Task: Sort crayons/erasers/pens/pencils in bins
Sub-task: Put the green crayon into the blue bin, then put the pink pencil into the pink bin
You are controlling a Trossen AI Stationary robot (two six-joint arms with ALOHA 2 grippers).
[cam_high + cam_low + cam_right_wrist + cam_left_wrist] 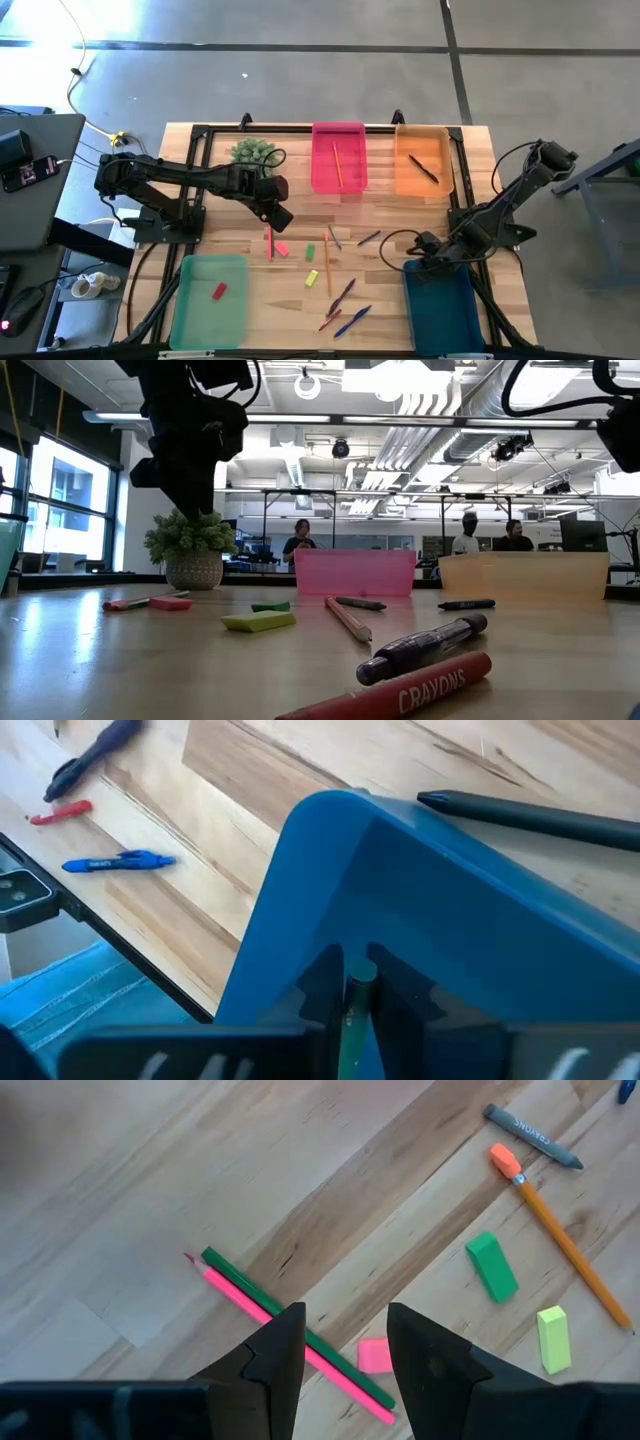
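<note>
My left gripper [277, 211] [345, 1352] is open and hovers over a pink pencil [262, 1312] and a green pencil [255, 1288] that lie side by side on the wood. A pink eraser [375, 1355], a green eraser [492, 1267] and a yellow eraser [552, 1338] lie close by, next to an orange pencil [565, 1240]. A red eraser [219, 291] lies in the light green bin [190, 262]. My right gripper [426, 250] [358, 990] is at the far rim of the teal bin [420, 910], shut on a thin green stick [358, 1010]. My right gripper pinches the thin green stick [359, 982] between its two fingers. The stick runs along the fingers, and only a short piece shows between them. The gripper body hides the rest, and I cannot tell whether the stick touches the bin.
The pink bin [338, 128] holds an orange pencil, and the orange bin [420, 130] holds a dark stick. A potted plant [252, 151] stands at the far edge. Pens and crayons [345, 300] lie scattered mid-table. A dark stick [540, 815] lies beside the teal bin.
</note>
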